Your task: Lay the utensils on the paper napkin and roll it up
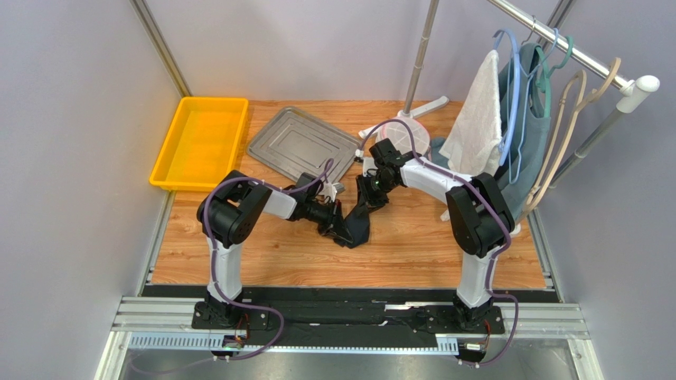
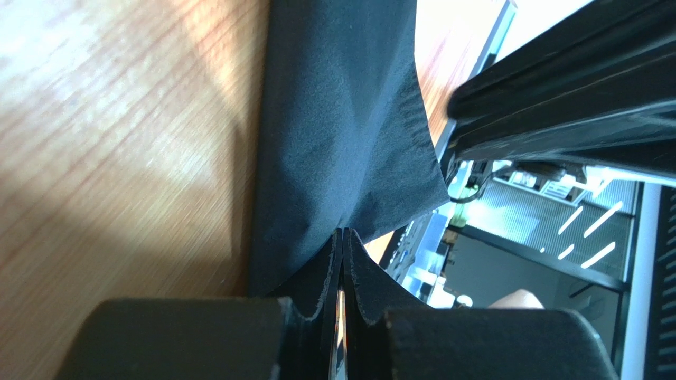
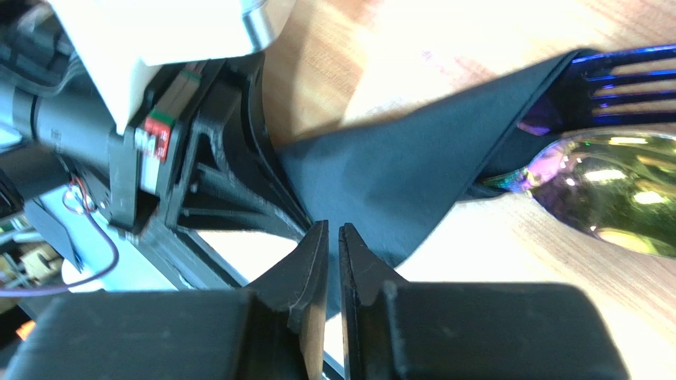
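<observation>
Both fork [image 3: 619,79] and spoon [image 3: 627,190] poke from the folded black napkin [image 3: 397,174] on the table [image 1: 262,253]. Left gripper [image 2: 342,233] pinches its edge. Right gripper [image 3: 333,229] has jaws barely apart, grip unclear. Tray [image 1: 301,144] near behind.

A yellow bin [image 1: 202,138] sits at ten o'clock, a grey tray [image 1: 301,146] beside it; a white towel [image 1: 476,127] hangs at two

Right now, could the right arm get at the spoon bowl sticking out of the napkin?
Probably yes. The spoon bowl lies uncovered on the table, ahead of the right gripper; only the napkin lies between them.
</observation>
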Robot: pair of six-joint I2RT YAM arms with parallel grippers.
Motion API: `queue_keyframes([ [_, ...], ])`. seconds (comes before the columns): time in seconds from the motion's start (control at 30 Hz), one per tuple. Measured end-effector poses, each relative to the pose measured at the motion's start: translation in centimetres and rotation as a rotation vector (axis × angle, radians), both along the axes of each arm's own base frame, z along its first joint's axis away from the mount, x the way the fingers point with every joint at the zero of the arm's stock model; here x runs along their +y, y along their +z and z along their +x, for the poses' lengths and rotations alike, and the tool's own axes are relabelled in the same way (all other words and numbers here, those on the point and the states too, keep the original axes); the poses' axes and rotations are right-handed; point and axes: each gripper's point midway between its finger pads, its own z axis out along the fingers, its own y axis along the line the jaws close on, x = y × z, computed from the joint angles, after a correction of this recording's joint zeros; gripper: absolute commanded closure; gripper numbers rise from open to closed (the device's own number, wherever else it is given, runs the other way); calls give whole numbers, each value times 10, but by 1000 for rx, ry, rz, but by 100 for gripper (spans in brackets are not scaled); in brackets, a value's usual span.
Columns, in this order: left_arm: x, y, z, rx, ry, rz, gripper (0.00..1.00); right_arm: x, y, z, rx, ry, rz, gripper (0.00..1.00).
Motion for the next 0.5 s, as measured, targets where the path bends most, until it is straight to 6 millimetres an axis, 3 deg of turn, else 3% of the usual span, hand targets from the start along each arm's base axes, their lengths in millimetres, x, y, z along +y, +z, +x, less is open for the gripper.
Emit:
queue_keyframes([
  [0.27, -8, 0, 2, -2, 26, 10, 88, -2, -35, 3, 75, -68, -64, 84],
  [0.5, -8, 5, 4, -26, 38, 22, 70, 1, -36, 3, 48, -41, -76, 86],
])
